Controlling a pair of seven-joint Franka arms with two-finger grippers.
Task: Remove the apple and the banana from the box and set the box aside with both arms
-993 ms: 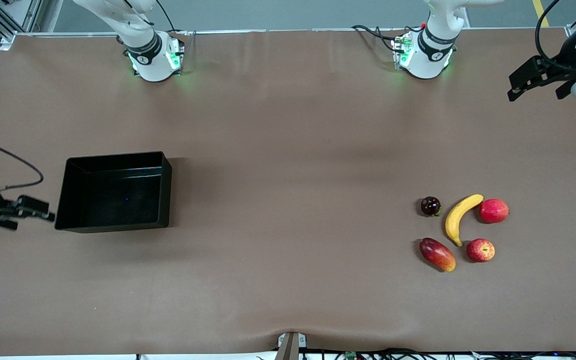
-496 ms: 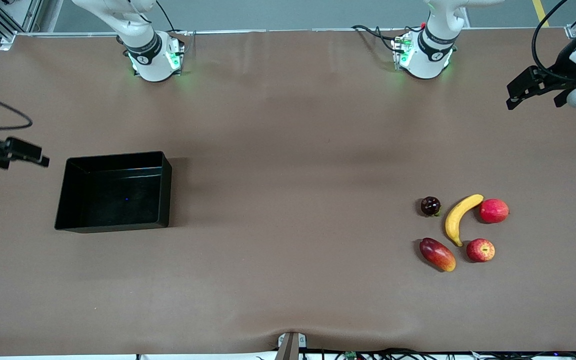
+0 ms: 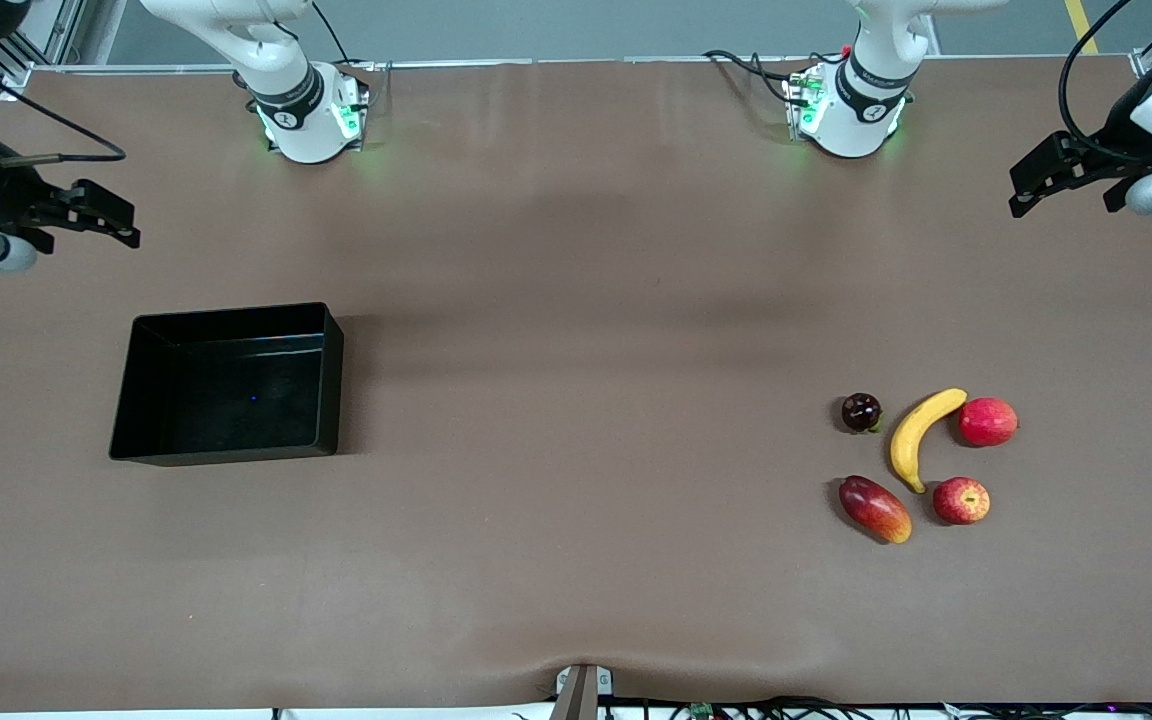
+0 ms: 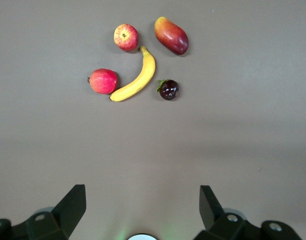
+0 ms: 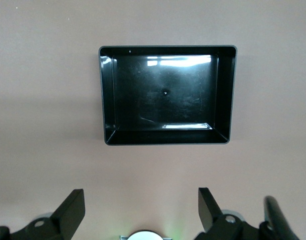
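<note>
The banana [image 3: 921,436] is long, curved and yellow; the apple [image 3: 961,500], at its 4 o'clock, is small, red and yellow-streaked. Both lie at the left arm's end of the table [image 3: 576,300]. The glossy black box [image 3: 141,390] sits empty at the right arm's end. The left gripper [image 3: 1041,180] and right gripper [image 3: 101,215] hover above the table with jaws spread, holding nothing.

Two white arms reach outward from their bases at twelve o'clock. The left gripper [image 3: 1071,177] hangs at two o'clock, jaws spread wide; the right gripper [image 3: 96,212] hangs at ten o'clock, equally agape.
</note>
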